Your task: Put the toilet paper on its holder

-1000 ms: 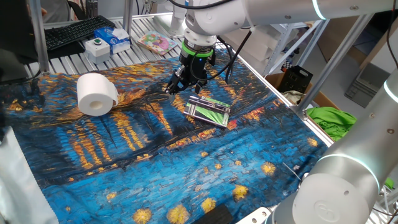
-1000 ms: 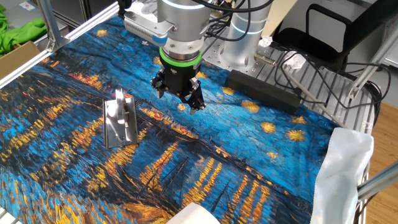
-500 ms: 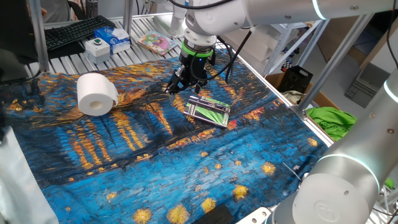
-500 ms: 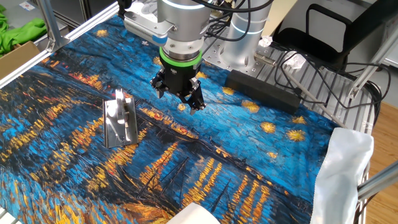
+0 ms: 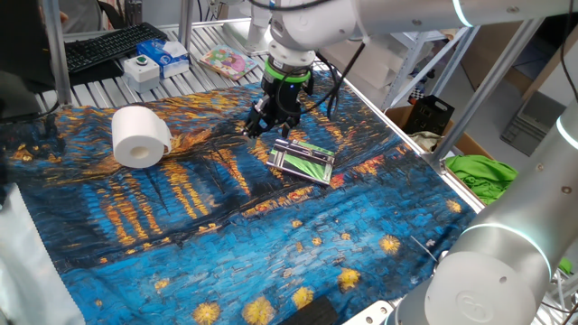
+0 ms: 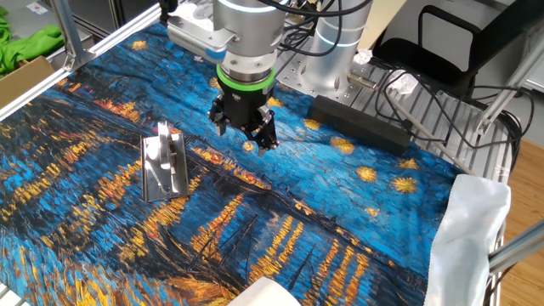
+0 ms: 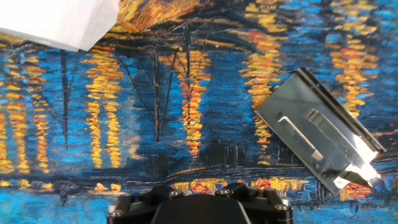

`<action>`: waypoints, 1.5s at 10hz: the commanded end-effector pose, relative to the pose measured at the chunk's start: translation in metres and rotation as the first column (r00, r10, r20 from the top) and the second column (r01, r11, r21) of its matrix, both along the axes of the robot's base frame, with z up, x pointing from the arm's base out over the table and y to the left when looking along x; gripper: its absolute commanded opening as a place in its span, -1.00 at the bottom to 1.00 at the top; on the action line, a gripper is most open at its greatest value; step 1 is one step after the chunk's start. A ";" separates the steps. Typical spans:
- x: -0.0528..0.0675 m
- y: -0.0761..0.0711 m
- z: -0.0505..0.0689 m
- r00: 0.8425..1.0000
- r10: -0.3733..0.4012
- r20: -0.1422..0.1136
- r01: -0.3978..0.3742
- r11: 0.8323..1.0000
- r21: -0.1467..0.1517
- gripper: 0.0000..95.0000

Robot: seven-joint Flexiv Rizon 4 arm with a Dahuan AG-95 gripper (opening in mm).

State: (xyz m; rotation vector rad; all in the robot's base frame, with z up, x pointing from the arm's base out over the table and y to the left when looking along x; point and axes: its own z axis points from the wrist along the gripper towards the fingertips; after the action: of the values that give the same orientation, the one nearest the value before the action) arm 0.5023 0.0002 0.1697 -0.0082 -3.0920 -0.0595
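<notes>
Over the painted cloth: the gripper point(image 5: 267, 126) hangs above the tablecloth point(image 5: 181, 226), fingers pointing down, with nothing between them.
Jaw state: both fixed views show the gap clearly, though the hand view shows only the gripper's black body at the bottom edge; the fingers are spread wide.
Toilet paper: the white roll point(image 5: 141, 136) lies on its side at the left of one fixed view, well apart from the gripper; in the hand view only a white corner point(image 7: 59, 22) shows at upper left.
Holder: the flat piece point(image 5: 303, 161) lies on the cloth just beside the gripper, green-striped in one fixed view; its shiny metal side point(image 6: 164, 167) faces the other fixed view, and it sits at the right of the hand view point(image 7: 317, 134).
Step in hand: by my reading, the approach; the roll is not yet picked up.
Next move calls for: coming down onto the holder beside the gripper, with the fingers kept wide enough for it.
Around: a keyboard point(image 5: 104, 50), a blue-and-white box point(image 5: 167, 54) and a pink booklet point(image 5: 226, 61) sit at the far edge, off the cloth.
In the way: nothing lies between gripper and roll; the cloth's wrinkles are the only unevenness.
</notes>
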 end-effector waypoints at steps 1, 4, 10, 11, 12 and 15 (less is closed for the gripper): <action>-0.002 0.000 0.000 1.000 -0.001 0.005 0.001 1.000 -0.002 -1.00; -0.002 0.000 -0.001 1.000 -0.002 0.005 0.002 1.000 -0.002 -1.00; -0.001 0.001 -0.003 1.000 -0.007 0.006 0.007 1.000 -0.002 -1.00; -0.001 0.001 -0.004 1.000 -0.014 0.006 0.014 1.000 -0.003 -1.00; -0.001 0.001 -0.004 1.000 -0.016 0.007 0.016 1.000 -0.003 -1.00; -0.001 0.002 -0.004 0.999 -0.051 -0.005 0.051 0.999 0.003 -1.00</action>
State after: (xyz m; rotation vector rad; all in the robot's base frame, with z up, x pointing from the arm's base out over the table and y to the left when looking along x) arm 0.5013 0.0024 0.1659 -0.0881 -3.0869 -0.0656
